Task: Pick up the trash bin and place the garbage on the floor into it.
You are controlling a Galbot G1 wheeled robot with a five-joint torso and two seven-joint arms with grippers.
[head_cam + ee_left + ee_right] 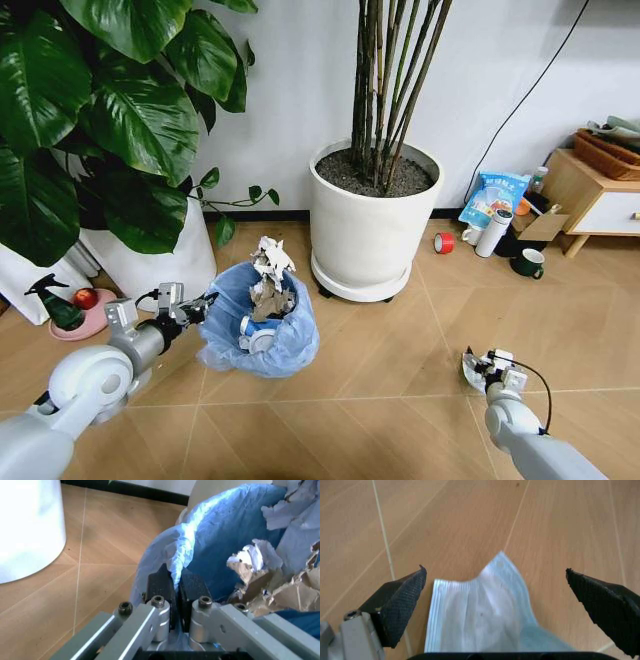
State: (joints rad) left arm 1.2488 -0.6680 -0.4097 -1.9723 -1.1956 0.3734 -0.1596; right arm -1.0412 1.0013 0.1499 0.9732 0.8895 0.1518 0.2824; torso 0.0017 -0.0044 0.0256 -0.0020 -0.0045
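The herringbone wood floor (400, 360) carries the blue-lined trash bin (262, 330), a white planter (372, 235), red tape (444, 242) and a green mug (528, 263).

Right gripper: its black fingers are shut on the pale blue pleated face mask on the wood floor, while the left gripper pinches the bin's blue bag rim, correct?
Not quite. The right gripper is open, its black fingers spread either side of the pale blue pleated face mask on the wood floor, as the right wrist view shows. The left gripper does pinch the blue bag rim.
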